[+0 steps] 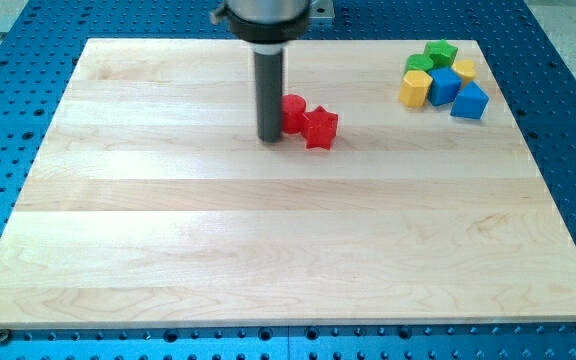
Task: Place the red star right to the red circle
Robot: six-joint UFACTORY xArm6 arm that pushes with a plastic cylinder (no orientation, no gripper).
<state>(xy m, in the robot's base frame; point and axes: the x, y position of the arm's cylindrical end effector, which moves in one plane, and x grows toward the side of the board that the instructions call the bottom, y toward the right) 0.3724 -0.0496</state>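
Note:
The red star lies on the wooden board in the upper middle. The red circle sits just to its upper left, touching it. My tip stands at the red circle's left side, right against it or nearly so. The dark rod partly hides the circle's left edge.
A cluster of blocks sits at the board's upper right: a yellow block, a blue block, another blue block, two green blocks and a small yellow one. A blue perforated table surrounds the board.

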